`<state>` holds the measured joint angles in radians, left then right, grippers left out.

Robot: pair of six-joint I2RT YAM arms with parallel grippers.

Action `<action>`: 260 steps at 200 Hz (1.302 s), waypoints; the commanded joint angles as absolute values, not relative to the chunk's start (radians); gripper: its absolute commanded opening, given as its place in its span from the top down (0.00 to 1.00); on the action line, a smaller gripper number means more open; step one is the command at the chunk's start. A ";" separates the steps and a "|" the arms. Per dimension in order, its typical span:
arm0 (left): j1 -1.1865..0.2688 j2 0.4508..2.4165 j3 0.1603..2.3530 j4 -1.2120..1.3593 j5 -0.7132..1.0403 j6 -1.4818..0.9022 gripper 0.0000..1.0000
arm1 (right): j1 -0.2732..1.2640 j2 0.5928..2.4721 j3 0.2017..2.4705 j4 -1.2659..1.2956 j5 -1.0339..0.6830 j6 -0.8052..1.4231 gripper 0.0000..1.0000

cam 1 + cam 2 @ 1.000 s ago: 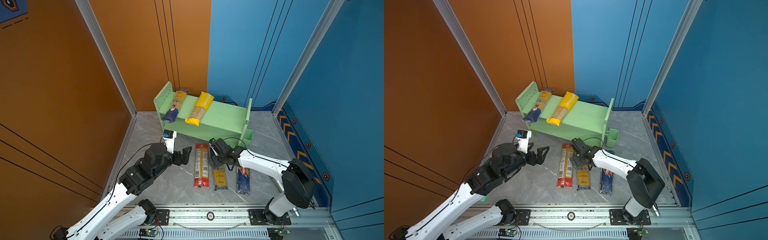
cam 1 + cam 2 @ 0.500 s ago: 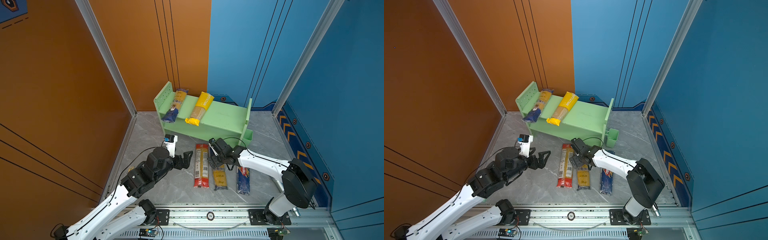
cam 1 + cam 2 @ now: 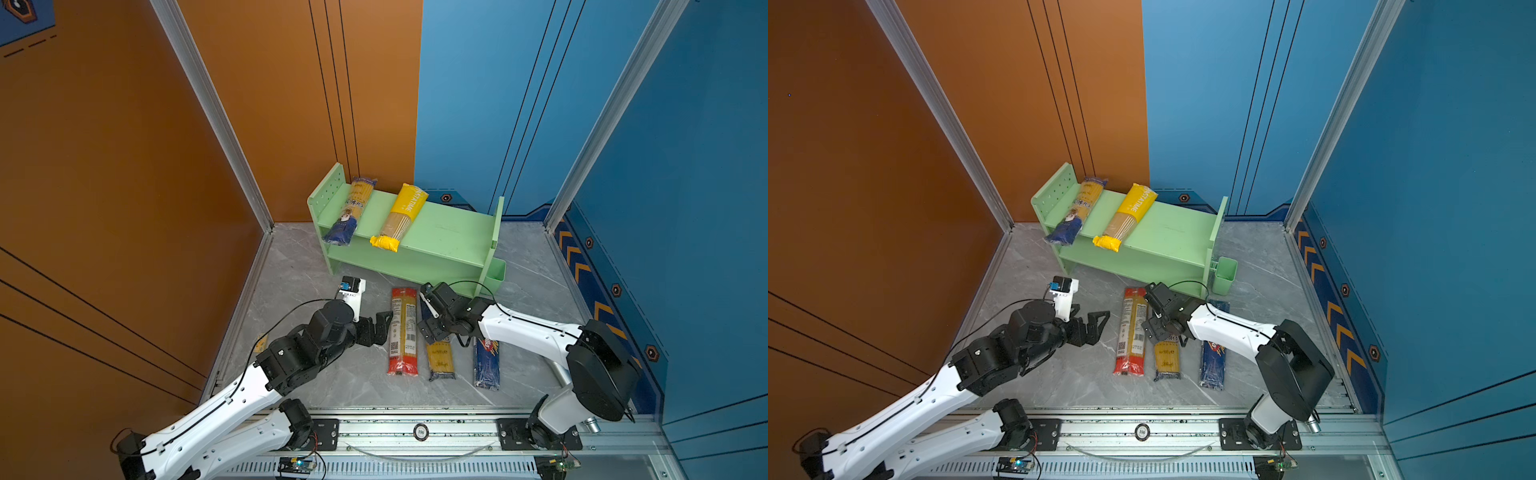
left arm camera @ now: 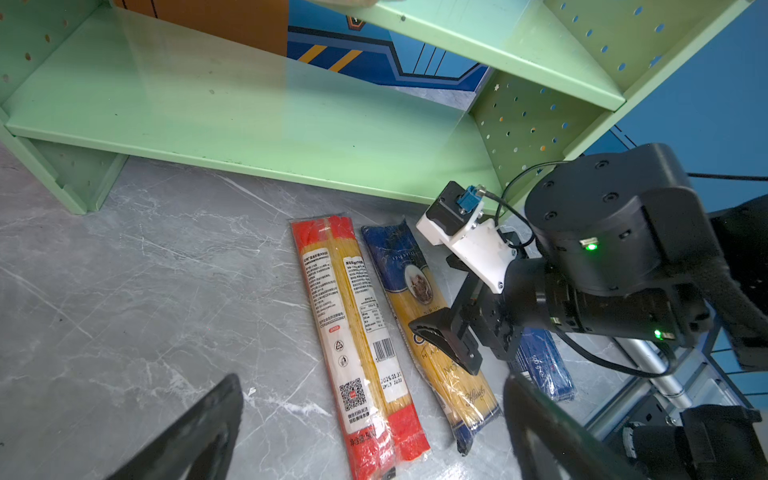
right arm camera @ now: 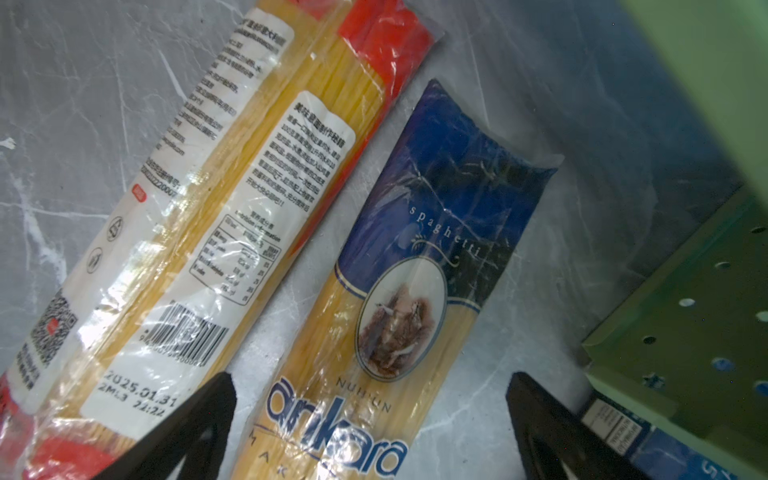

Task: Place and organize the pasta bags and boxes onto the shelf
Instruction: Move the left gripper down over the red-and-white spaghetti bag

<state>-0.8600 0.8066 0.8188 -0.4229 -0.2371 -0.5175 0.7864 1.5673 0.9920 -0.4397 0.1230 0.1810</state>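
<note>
Plainly the Ankara bag [image 5: 374, 270] points blue-end-first at the shelf [image 3: 449, 232]; left claw [image 4: 372, 384] and right claw [image 5: 370, 378] gape

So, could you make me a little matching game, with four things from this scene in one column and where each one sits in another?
Things:
1. yellow bag
2. red-ended clear bag
3. dark blue Barilla box
4. small green bin

Places:
A. on the floor, partly under the right arm
B. at the shelf's end, beside its side panel
C. on the floor, nearest the left arm
D. lying on the shelf's top tier

Pairs: 1-D, 2-C, 3-A, 4-B
</note>
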 commanded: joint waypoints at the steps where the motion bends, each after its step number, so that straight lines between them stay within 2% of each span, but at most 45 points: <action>1: -0.890 0.811 0.791 -0.399 -0.283 -0.534 0.02 | 0.794 1.531 0.967 -0.408 0.108 0.198 0.00; 97: -0.922 0.848 0.760 -0.331 -0.266 -0.530 0.02 | 0.855 1.468 0.920 -0.347 0.191 0.283 0.00; 260: -0.942 0.828 0.561 -0.312 -0.256 -0.613 0.02 | 0.916 1.451 0.834 -0.320 0.298 0.344 0.00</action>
<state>-0.9241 0.8314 0.5869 -0.3370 -0.2611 -0.5884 0.9092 1.4761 0.8471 -0.3328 0.2455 0.3233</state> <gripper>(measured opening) 0.979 0.994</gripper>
